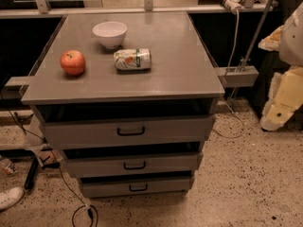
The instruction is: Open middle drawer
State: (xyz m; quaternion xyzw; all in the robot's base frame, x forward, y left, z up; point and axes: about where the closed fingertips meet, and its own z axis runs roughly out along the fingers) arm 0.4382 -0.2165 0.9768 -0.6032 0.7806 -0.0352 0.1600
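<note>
A grey metal cabinet stands in the middle of the camera view with three stacked drawers. The middle drawer [165, 162] has a medium-sized front and a small black bar handle [134, 165]. A dark gap shows above its front panel. The tallest, widest drawer front [85, 133] is above it and the shortest, narrowest one [109, 188] is below it. My gripper [278, 109] is a white and yellowish shape at the right edge of the view. It hangs well to the right of the cabinet, higher than the cabinet top, and touches nothing.
On the cabinet top [180, 65] are a white bowl [110, 33], a red apple [72, 62] and a can [132, 59] lying on its side. Black cables [80, 211] and a white shoe [9, 197] lie on the speckled floor at the left. A grey ledge [239, 74] juts out behind the cabinet's right side.
</note>
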